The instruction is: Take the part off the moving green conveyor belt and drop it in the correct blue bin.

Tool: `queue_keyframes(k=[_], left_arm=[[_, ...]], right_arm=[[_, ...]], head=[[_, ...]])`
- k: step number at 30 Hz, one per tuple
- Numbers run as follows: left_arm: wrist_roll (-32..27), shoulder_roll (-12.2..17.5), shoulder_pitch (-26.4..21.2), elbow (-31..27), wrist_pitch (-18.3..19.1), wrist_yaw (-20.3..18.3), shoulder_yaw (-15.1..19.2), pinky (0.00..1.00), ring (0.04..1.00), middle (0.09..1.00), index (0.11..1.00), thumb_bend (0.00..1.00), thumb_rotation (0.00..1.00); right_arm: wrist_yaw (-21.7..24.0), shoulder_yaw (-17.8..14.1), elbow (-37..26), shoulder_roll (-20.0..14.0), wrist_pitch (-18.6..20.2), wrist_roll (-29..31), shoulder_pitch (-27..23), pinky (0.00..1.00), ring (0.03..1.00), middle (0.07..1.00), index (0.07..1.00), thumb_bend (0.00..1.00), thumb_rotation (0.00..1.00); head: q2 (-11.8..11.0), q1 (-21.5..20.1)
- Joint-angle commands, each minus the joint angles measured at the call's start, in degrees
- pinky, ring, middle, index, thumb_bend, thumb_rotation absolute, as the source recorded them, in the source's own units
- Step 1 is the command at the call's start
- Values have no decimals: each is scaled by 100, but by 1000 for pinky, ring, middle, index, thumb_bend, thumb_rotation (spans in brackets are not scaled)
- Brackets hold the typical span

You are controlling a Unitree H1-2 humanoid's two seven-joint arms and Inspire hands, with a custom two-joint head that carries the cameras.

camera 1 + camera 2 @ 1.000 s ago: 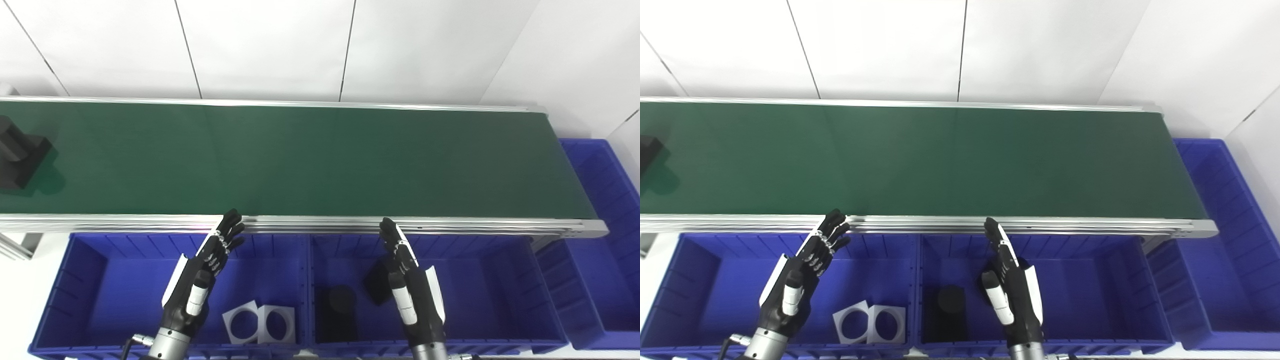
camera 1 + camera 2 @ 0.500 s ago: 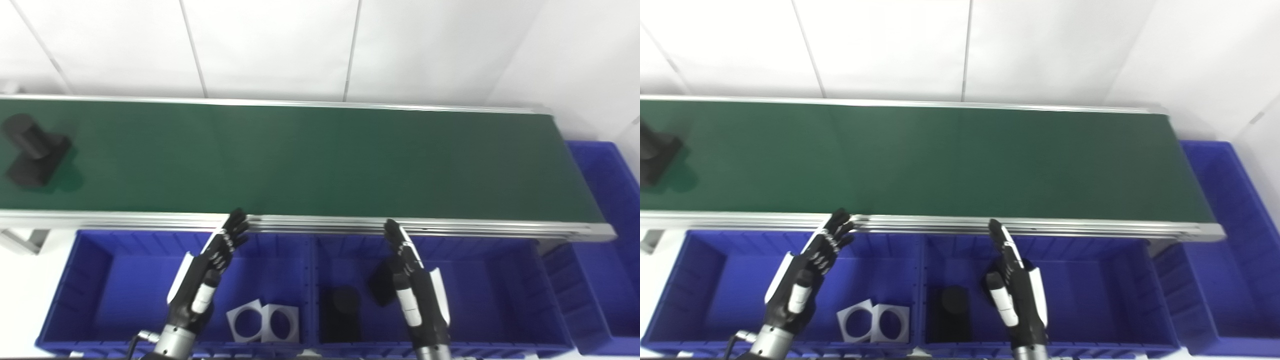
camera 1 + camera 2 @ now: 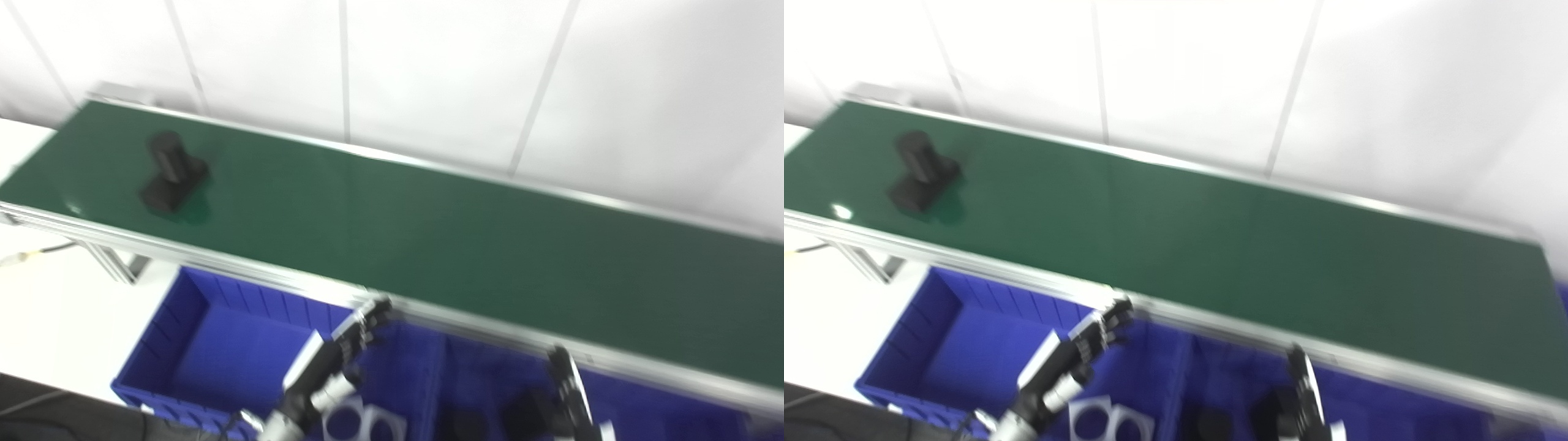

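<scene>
A green conveyor belt (image 3: 429, 233) runs diagonally above blue bins (image 3: 202, 343), a black part (image 3: 171, 174) riding near its far-left end. Nearside, the left hand (image 3: 340, 352) hovers over a bin, fingers spread and empty. The blurred right hand (image 3: 566, 392) also appears spread.

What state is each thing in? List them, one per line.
black part: lying on the belt near its far left end, untouched.
green belt: carrying only that part.
left hand: open, holding nothing, over the left bin.
right hand: open, holding nothing, partly cut off.
left bin: holds white square pieces.
</scene>
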Motion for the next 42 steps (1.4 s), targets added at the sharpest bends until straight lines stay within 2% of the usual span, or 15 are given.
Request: queue_keyframes(k=[1, 8, 10, 11, 15, 17, 22, 32, 42], left_arm=[[55, 60, -115, -64, -186, 193, -93, 815, 886, 917, 890, 715, 817], [-107, 184, -209, 68, -186, 164, -201, 844, 901, 926, 897, 732, 780], [-58, 181, -222, 102, -186, 260, -222, 839, 895, 919, 892, 738, 778], [-32, 173, -229, 122, -186, 312, -237, 833, 889, 911, 885, 738, 780], [-24, 197, -297, 223, -186, 375, -301, 829, 882, 902, 879, 722, 781], [-50, 222, -339, 305, -186, 353, -323, 833, 888, 906, 879, 740, 777], [77, 307, -444, 422, -186, 613, -465, 833, 888, 905, 871, 753, 776], [107, 451, -535, 476, -186, 925, -735, 806, 869, 886, 858, 768, 748], [143, 554, -610, 494, -186, 1172, -961, 802, 865, 883, 852, 771, 739]], right_arm=[[20, -16, -49, 27, -287, 48, -35, 1000, 964, 963, 976, 662, 1000], [-34, 15, 47, 52, -287, 7, -97, 1000, 959, 957, 982, 692, 1000], [-67, 19, 92, 42, -287, -29, -117, 1000, 958, 956, 982, 708, 1000], [-108, 30, 125, 24, -287, -94, -126, 1000, 959, 956, 984, 712, 1000], [-149, 44, 210, 27, -287, -90, -154, 1000, 966, 957, 984, 718, 1000], [-172, 56, 294, 28, -287, -52, -197, 1000, 964, 958, 978, 714, 1000], [-186, 67, 438, 42, -287, -6, -263, 1000, 965, 966, 983, 690, 1000], [-119, 8, 474, 100, -287, 157, -302, 1000, 1000, 990, 1000, 566, 1000], [-163, -20, 250, 119, -287, 168, -312, 1000, 1000, 983, 1000, 539, 1000]], head=[[-38, -36], [-183, -164], [-258, -149], [-371, -124], [-506, -48], [-581, -6], [-803, 164], [-927, 259], [-972, 297]])
